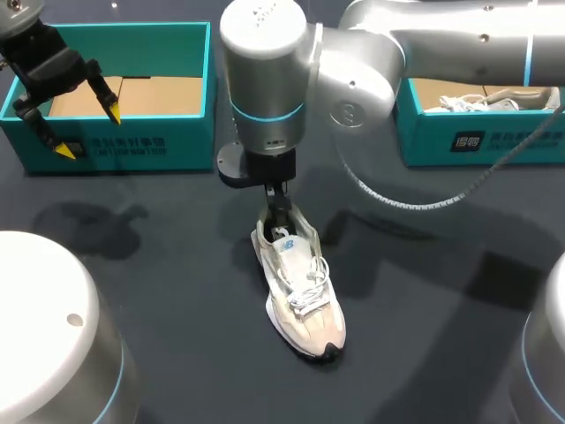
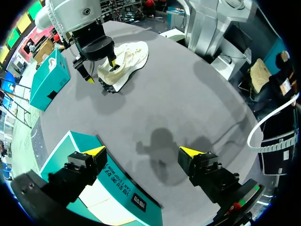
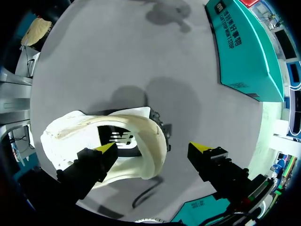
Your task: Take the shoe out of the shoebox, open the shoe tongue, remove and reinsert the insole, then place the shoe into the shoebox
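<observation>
Shoe (image 1: 298, 287) lies on the worktop (image 1: 177, 265), toe toward 5 o'clock. Right jaws stand apart, one finger (image 3: 106, 149) inside its heel opening. Left jaws gape at 10 o'clock over the shoebox (image 1: 132, 141) front edge.

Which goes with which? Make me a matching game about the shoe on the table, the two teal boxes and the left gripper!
Things:
1. shoe on the table
2. left shoebox
3. right shoebox
4. left gripper

States:
A. another shoe lies inside
B. open, above a box's front wall
C. one finger of the right gripper is inside it
D. bare cardboard floor showing

Pairs: 1-C, 2-D, 3-A, 4-B
</observation>
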Motion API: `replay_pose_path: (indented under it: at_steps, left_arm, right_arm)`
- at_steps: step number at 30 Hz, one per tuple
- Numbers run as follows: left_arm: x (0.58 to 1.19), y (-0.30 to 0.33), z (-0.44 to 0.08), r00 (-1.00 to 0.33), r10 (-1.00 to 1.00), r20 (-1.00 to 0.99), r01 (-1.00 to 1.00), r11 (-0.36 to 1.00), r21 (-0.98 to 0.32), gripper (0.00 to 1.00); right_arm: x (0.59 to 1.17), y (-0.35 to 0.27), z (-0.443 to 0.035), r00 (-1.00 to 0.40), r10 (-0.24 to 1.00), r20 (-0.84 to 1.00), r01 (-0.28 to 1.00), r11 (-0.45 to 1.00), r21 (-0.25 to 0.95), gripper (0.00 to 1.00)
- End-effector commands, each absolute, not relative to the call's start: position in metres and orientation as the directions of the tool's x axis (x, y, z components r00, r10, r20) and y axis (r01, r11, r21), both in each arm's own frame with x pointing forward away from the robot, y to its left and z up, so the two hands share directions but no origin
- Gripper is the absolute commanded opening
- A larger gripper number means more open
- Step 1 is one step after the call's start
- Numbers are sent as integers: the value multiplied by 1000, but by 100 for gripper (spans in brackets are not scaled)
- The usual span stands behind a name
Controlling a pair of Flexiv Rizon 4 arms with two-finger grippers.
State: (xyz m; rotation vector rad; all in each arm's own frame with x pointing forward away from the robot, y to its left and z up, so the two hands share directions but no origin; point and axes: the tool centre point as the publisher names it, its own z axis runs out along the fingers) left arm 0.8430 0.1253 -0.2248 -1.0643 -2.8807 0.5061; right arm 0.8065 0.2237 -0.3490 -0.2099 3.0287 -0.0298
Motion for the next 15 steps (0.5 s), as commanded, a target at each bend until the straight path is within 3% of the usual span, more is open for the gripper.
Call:
replay_pose_path:
  at_steps: [1, 7, 10, 12, 15]
  left_arm:
    - [843, 126, -224, -766, 638, -82, 628, 714, -309, 100]
    - [843, 126, -224, -766, 638, -82, 628, 714, -309, 100]
    - [843, 126, -224, -766, 638, -82, 628, 714, -309, 100]
    - [843, 126, -224, -766, 638, -82, 628, 714, -309, 100]
    - [843, 126, -224, -766, 638, -82, 628, 714, -309, 100]
  right_arm:
    - [812, 223, -360, -986, -140, -91, -138, 990, -20, 100]
    - [819, 223, -369, -986, -145, -83, -145, 989, -6, 97]
    - [822, 225, -372, -987, -145, -75, -146, 989, -4, 66]
    - [823, 226, -374, -987, -147, -70, -147, 989, -6, 53]
    - [823, 227, -377, -987, -147, -62, -147, 989, -6, 45]
